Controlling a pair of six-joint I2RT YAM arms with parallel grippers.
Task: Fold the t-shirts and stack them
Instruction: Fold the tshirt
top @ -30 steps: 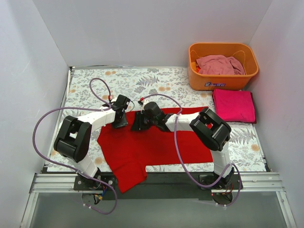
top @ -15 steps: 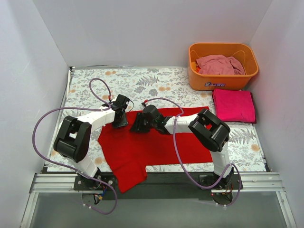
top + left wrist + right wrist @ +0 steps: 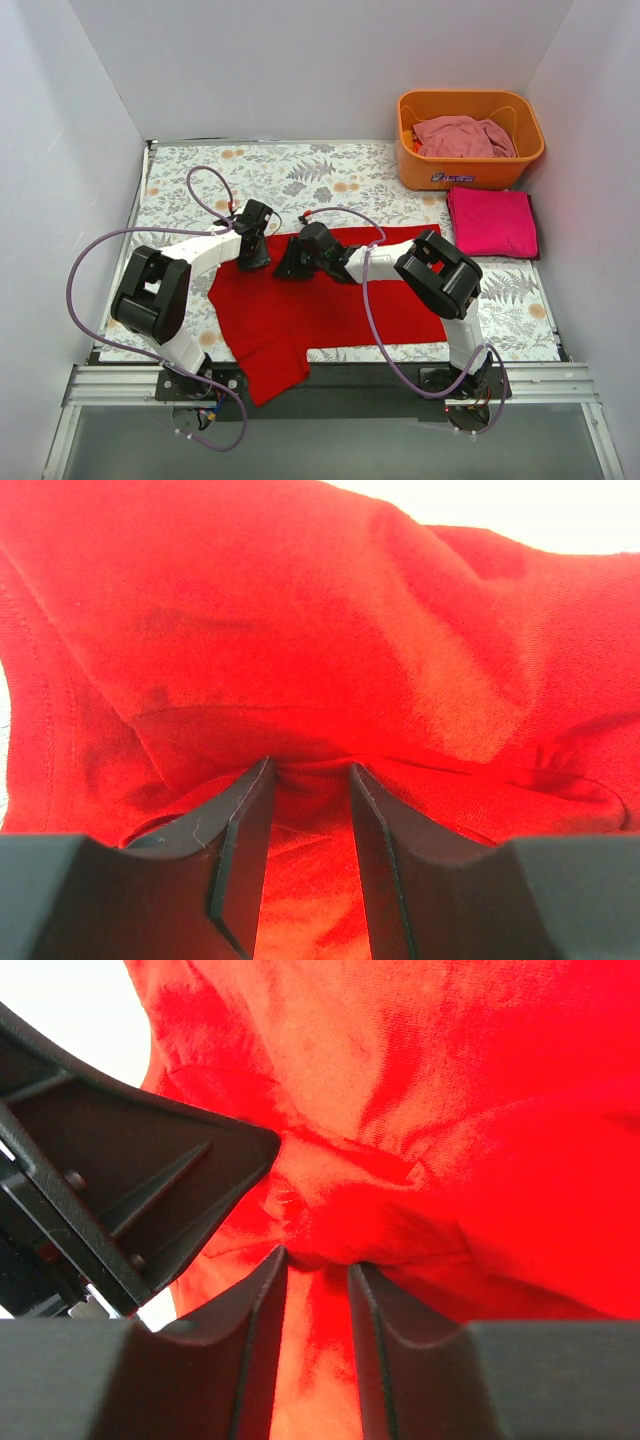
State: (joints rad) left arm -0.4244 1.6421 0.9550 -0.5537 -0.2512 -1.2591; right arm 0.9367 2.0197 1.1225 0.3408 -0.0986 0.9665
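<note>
The bright red t-shirt [image 3: 320, 300] lies spread on the floral table, one sleeve hanging over the near edge. My left gripper [image 3: 250, 260] and right gripper [image 3: 287, 268] sit close together at its far left edge. In the left wrist view the gripper [image 3: 310, 770] is part open over a bunched fold of the red t-shirt [image 3: 300, 630]. In the right wrist view the gripper [image 3: 318, 1258] is likewise part open, closing on a pinch of the red t-shirt [image 3: 450, 1110]. The magenta-pink t-shirt [image 3: 492, 222] lies folded at the right. The pale pink t-shirt [image 3: 463, 135] sits crumpled in the basket.
The orange plastic basket [image 3: 470, 176] stands at the back right corner. White walls enclose the table on the left, back and right. The left gripper's black body [image 3: 140, 1180] shows close by in the right wrist view. Purple cables loop above both arms.
My right gripper has turned a little in place. The left gripper has barely moved.
</note>
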